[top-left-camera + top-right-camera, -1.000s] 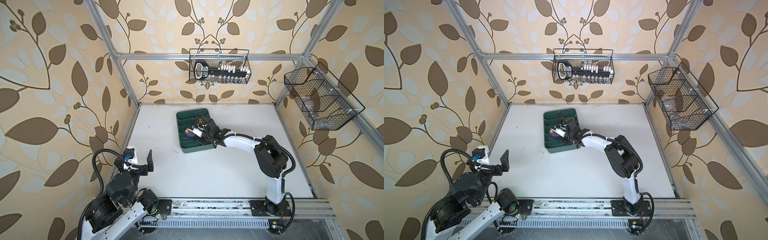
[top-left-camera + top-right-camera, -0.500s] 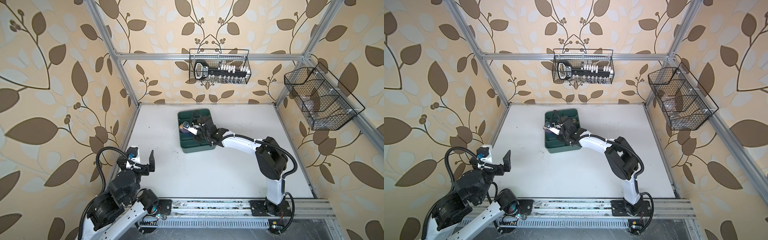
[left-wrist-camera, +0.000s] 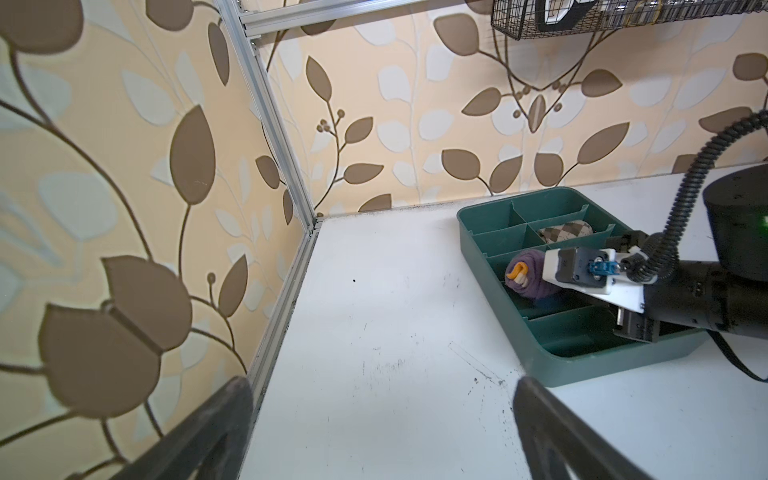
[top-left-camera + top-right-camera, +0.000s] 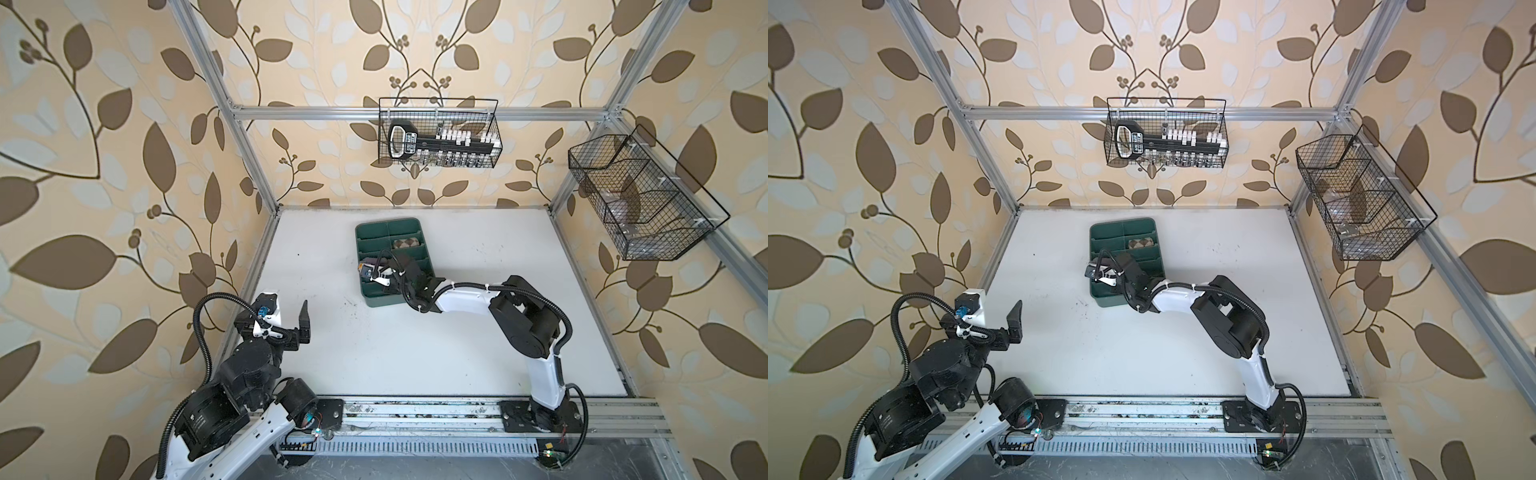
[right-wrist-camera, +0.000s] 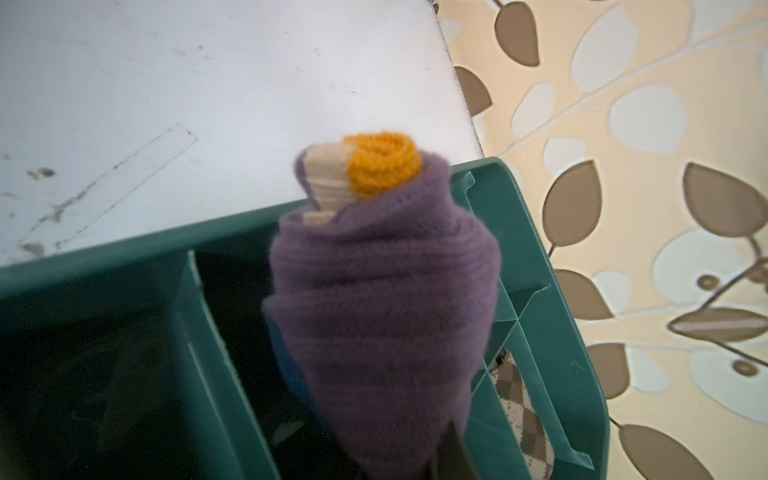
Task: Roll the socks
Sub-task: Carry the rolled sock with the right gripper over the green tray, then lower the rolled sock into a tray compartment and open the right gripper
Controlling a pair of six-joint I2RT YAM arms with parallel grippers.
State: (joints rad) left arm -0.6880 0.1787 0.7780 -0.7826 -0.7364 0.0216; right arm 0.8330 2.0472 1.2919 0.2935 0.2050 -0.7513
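Leaf-patterned wallpaper lines the walls around a white worktop [image 4: 415, 365], scuffed with dark specks. Toward the back wall sits a green divided tray [image 4: 376, 302]. The right hand [image 4: 371, 269] reaches over the tray's left side and pinches the purple sock [image 5: 382, 291], which is rolled into a tight bundle with its orange cuff coiled at the exposed end. The bundle is held up at about rim height over a middle compartment by the tray's left wall. The tan sock [image 3: 565, 233], also rolled, lies in the compartment just behind and to the right. The left hand [image 3: 382, 386] hovers above the near left corner of the worktop, well apart from the tray, with its fingers spread wide and nothing between them.
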